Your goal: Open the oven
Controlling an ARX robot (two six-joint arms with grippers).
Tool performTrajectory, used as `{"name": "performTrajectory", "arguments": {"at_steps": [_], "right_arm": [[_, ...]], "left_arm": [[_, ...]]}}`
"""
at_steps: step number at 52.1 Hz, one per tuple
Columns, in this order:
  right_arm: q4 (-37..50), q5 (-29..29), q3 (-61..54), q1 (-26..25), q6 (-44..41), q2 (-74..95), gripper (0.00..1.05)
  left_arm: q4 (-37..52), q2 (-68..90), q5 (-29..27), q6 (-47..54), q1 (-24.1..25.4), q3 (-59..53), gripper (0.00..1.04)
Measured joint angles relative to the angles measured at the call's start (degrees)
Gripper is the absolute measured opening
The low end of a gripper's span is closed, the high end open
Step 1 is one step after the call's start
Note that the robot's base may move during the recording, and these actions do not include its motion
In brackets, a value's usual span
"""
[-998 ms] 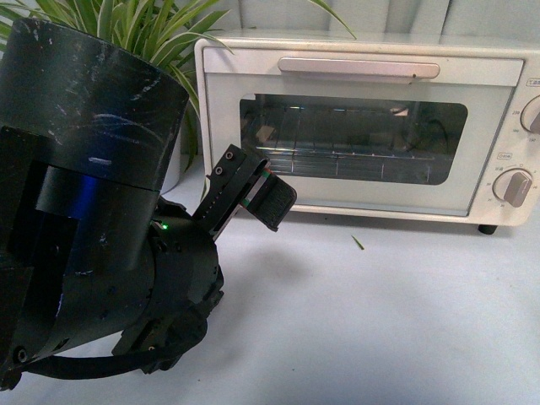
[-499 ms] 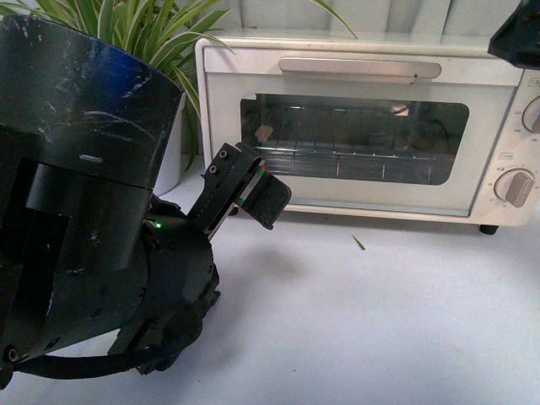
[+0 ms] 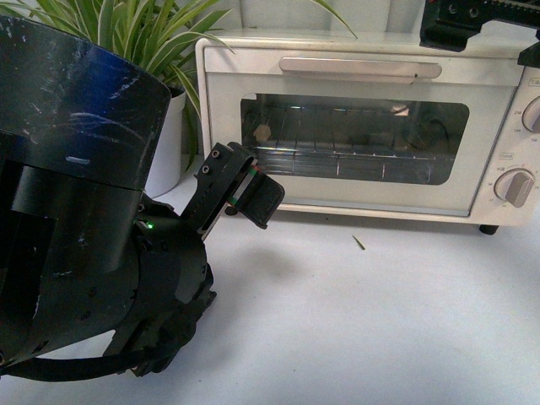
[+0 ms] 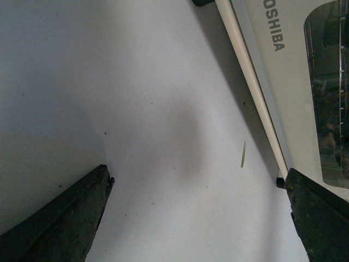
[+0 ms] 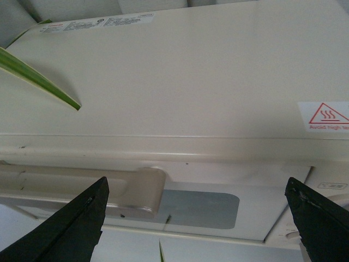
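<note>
Two grippers: your left gripper [image 4: 197,174] and right gripper [image 5: 196,185] hold jaws wide apart.
Oven [image 5: 180,82]: smooth cream metal, beyond your right jaws.
Handle [image 5: 82,191]: rounded bar framed between them, one end cut off.

1 oven [image 3: 363,181], 2 knobs [image 3: 513,187], 1 plant [image 3: 139,29]

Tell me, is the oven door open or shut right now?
Shut. The door stands upright, flush with the oven front; the open right hand is above the handle, not gripping it.
</note>
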Motion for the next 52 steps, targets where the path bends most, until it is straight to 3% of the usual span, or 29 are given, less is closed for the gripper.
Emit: {"name": "performTrajectory", "arguments": {"at_steps": [28,52], "right_arm": [[-2.62,3.93,3.56,1.51,2.27,4.35,0.95],[-2.73,-0.96,-0.92,1.75,-2.21,0.66,0.95]], "left_arm": [[0.28,0.00,0.61,-0.37,0.39,-0.04,0.98],[0.28,-0.04,0.63,-0.37,0.72,-0.22,0.98]]}}
